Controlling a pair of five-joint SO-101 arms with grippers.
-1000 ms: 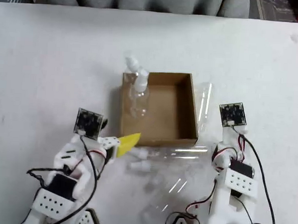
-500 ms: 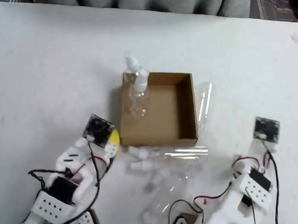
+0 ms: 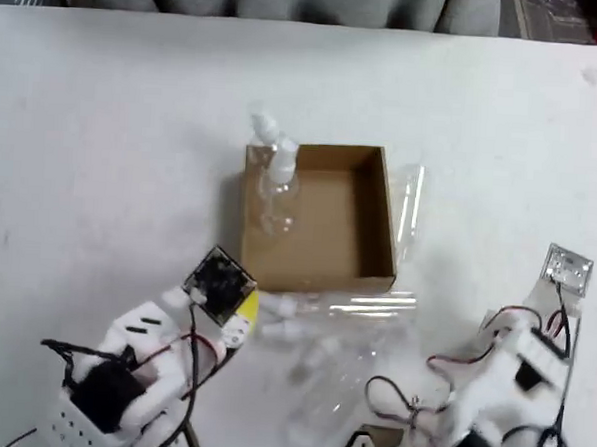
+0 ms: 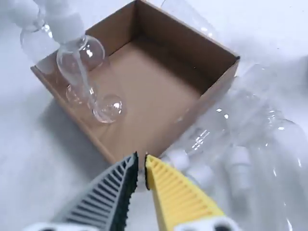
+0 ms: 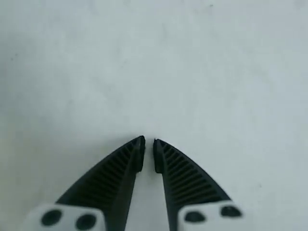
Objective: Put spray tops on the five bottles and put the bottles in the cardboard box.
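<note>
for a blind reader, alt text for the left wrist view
A cardboard box holds two clear bottles with spray tops. The shut left pincer hangs near its edge, beside more clear bottles lying outside the box.

We see bright light on the white worktop (image 3: 103,123), glare on clear plastic bottles (image 3: 374,306), soft shadow beside the brown cardboard box (image 3: 389,218).

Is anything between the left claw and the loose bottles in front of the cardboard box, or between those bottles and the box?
Nothing visible lies between the shut left claw and the nearest loose bottle. The box's front wall stands between those bottles and the floor inside. Two capped bottles lean in a corner.
</note>
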